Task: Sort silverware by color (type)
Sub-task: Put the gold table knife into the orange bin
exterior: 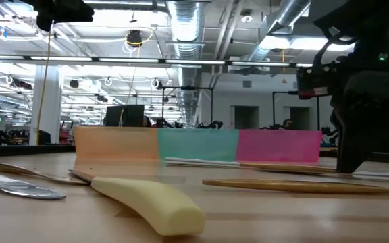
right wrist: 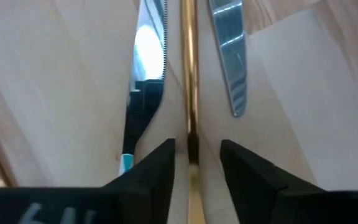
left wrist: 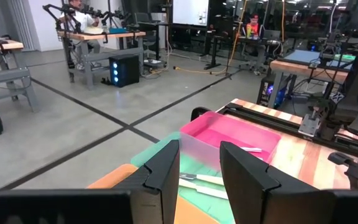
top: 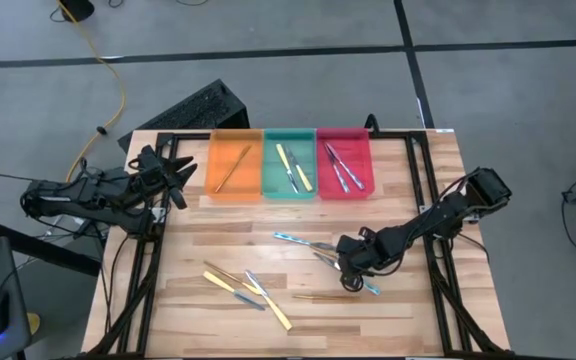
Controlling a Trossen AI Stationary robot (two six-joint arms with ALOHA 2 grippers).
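— Where's the thin bronze-gold utensil [right wrist: 189,74]?
— Flat on the wooden desk [top: 228,235], between the right claw's [top: 347,268] parted fingers, not yet clamped.
— Progress?
— Trays hold several pieces; roughly eight remain loose. Left claw [top: 173,172] waits apart beside the orange plastic tray [top: 236,188].

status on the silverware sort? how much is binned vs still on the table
Partly done. Binned: one bronze-gold piece in the orange tray, pale yellow-handled pieces in the green tray, bluish-handled ones in the red tray. In hand: the right end effector is down at the table with its fingers straddling a gold utensil, not yet lifted. Left: the scattered utensils on the near part of the table. The left end effector waits beside the orange tray.
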